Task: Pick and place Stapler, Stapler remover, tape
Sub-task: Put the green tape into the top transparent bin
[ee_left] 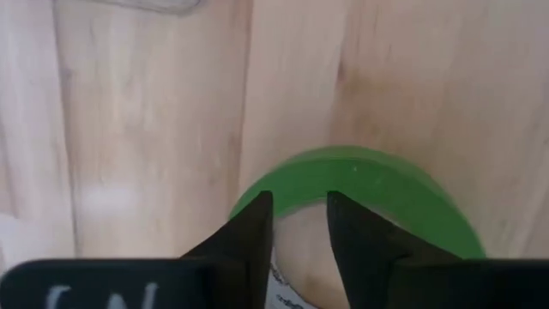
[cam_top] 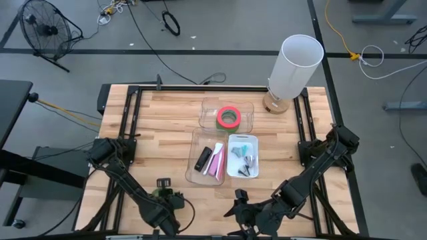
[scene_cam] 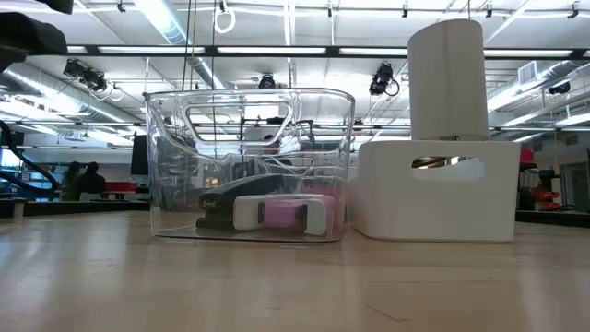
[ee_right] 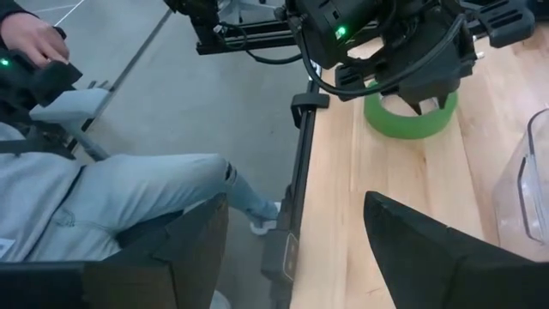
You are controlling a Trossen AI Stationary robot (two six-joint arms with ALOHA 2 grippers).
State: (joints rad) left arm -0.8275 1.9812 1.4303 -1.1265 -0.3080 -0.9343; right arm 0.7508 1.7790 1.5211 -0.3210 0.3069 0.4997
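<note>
A green tape ring (ee_left: 386, 184) lies flat on the wooden table near its front edge, left of centre, and also shows in the right wrist view (ee_right: 403, 123). My left gripper (ee_left: 300, 202) points down over the ring with its fingers a little apart; it also shows in the high view (cam_top: 168, 198). A red-pink tape ring (cam_top: 229, 117) lies on a green one in the far clear bin. A black stapler (cam_top: 202, 159) and a pink one (cam_top: 215, 162) lie in the near clear bin (scene_cam: 249, 166). My right gripper (ee_right: 296, 232) is open and empty at the front edge. My left gripper comes at the green tape ring from above, pointing down, its fingertips (ee_left: 262, 206) at the ring's far wall (ee_left: 300, 176) and hole. The ring lies flat on the table. I cannot tell whether the fingers touch it.
A white bin (cam_top: 243, 157) with stapler removers stands right of the near clear bin. A tall white cylinder (cam_top: 293, 67) stands at the far right. A small black camera mount sits on my left gripper. A person's leg (ee_right: 129, 197) shows beyond the table's front edge.
</note>
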